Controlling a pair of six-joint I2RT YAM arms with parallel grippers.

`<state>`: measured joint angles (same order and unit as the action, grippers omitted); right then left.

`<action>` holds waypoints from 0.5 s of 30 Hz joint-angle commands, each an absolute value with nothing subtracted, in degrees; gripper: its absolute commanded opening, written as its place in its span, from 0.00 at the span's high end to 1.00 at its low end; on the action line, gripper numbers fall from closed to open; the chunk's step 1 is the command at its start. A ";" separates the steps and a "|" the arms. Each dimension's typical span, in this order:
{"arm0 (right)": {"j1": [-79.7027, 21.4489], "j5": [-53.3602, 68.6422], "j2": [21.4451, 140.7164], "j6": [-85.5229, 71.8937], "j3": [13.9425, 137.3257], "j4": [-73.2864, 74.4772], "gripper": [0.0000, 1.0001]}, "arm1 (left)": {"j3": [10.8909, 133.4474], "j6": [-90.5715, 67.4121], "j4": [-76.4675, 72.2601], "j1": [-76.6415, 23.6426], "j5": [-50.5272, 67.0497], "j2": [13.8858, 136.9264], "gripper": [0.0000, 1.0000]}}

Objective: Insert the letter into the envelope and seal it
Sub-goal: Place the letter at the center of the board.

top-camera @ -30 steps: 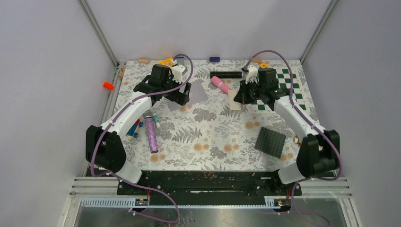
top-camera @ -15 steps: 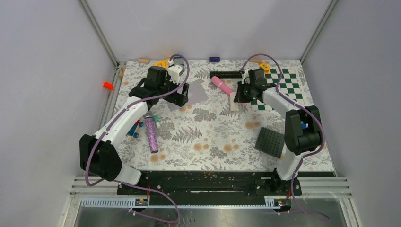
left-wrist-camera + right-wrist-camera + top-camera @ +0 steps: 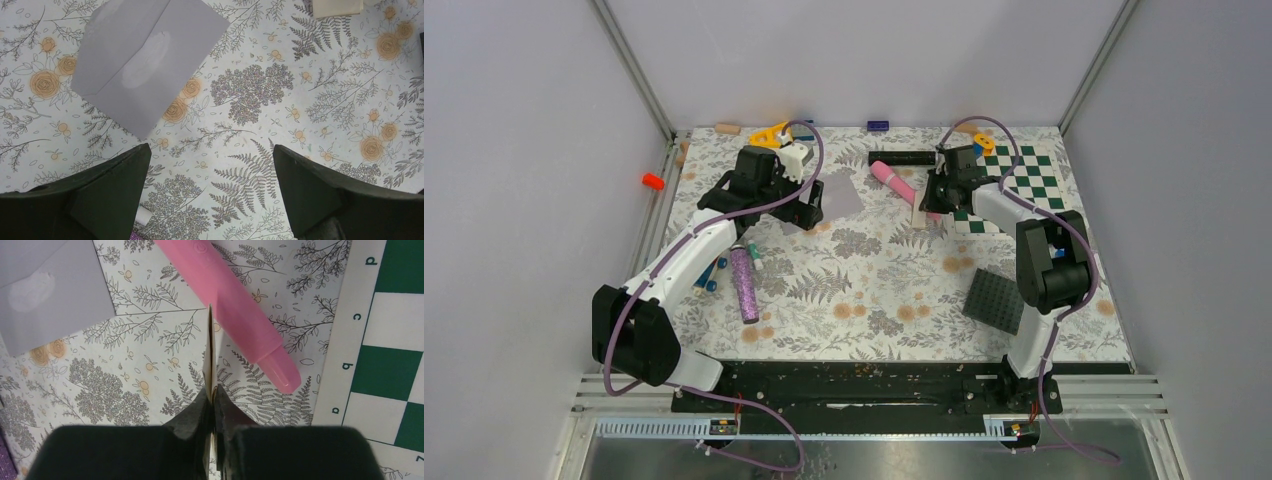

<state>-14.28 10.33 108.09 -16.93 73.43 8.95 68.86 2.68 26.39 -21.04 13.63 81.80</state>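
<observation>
The light grey envelope [image 3: 842, 196] lies flat on the floral table, flap side up; in the left wrist view the envelope [image 3: 145, 60] is just beyond my fingers. My left gripper [image 3: 809, 207] [image 3: 211, 150] hovers beside it, open and holding nothing. The tan letter [image 3: 919, 215] stands on edge, pinched between the jaws of my right gripper [image 3: 931, 203]. In the right wrist view the letter [image 3: 210, 350] shows only as a thin vertical edge, with that gripper [image 3: 212, 395] shut on it. A corner of the letter [image 3: 337, 6] also shows at the top of the left wrist view.
A pink cylinder [image 3: 892, 180] [image 3: 235, 305] lies right behind the letter. The green-and-white checkerboard [image 3: 1019, 185] sits at the right, a black bar [image 3: 902, 158] at the back. A dark studded plate [image 3: 996, 300] and a purple glitter tube [image 3: 744, 283] lie nearer.
My right arm lowered its gripper toward the table, turning the letter a little. The left gripper shifted slightly and stayed open.
</observation>
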 commanded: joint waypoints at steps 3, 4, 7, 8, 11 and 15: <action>-13.42 6.54 108.39 -18.15 74.29 6.35 0.82 | 68.91 1.82 23.04 -20.83 15.53 79.76 0.03; -13.22 6.10 108.39 -18.05 74.13 6.44 0.78 | 68.94 1.70 23.03 -20.87 15.67 79.85 0.03; -12.73 5.70 108.64 -17.84 74.79 8.14 0.73 | 68.91 1.61 23.03 -20.84 15.91 79.89 0.03; -12.60 5.53 108.82 -17.74 75.06 8.85 0.72 | 68.97 1.61 23.03 -20.83 15.91 79.89 0.03; -12.24 5.25 108.81 -17.68 75.43 10.08 0.69 | 68.99 1.55 23.03 -20.83 16.09 79.89 0.03; -12.26 3.82 108.25 -17.28 75.58 11.55 0.65 | 68.91 1.55 23.03 -20.91 16.31 79.65 0.03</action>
